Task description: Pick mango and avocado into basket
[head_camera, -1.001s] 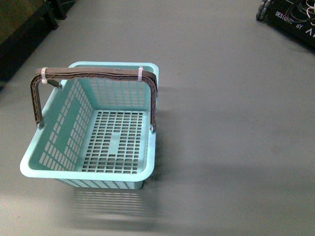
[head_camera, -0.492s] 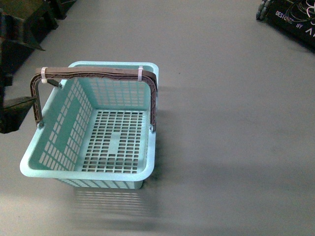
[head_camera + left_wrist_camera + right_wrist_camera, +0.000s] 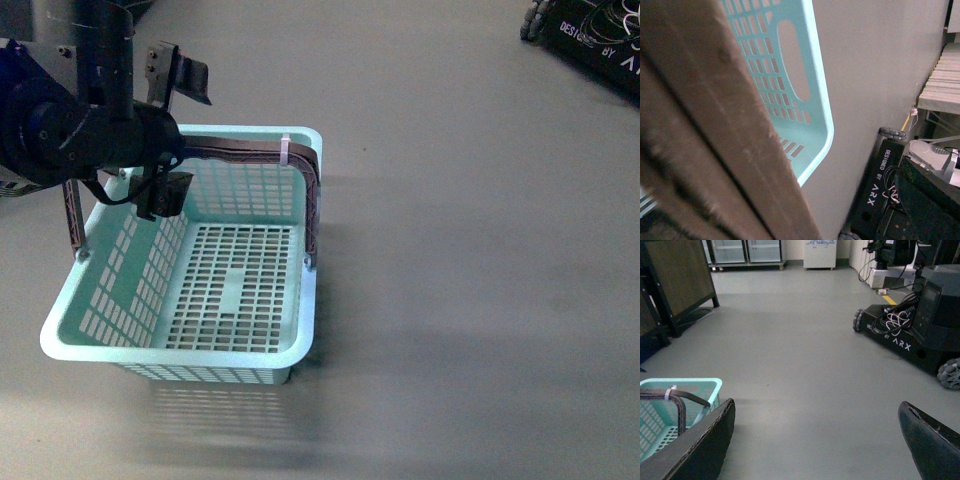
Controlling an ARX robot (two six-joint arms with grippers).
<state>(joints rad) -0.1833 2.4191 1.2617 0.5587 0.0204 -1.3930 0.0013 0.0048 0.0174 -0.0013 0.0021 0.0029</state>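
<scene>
The pale aqua basket stands empty on the grey floor, its brown handles upright and tied with white zip ties. My left gripper hangs open over the basket's far left corner, right by the handle. In the left wrist view the brown handle fills the near side, with the basket's slotted wall behind it. My right gripper is open above bare floor, its dark fingers wide apart, with the basket off to one side. The mango and the avocado are out of view.
A dark wheeled robot base marked ARX stands on the floor to the right; its corner shows in the front view. Dark furniture lines the left side. Cabinets stand along the far wall.
My left arm has swung in from the left edge of the front view and now sits over the basket's far left corner. The basket has not moved.
</scene>
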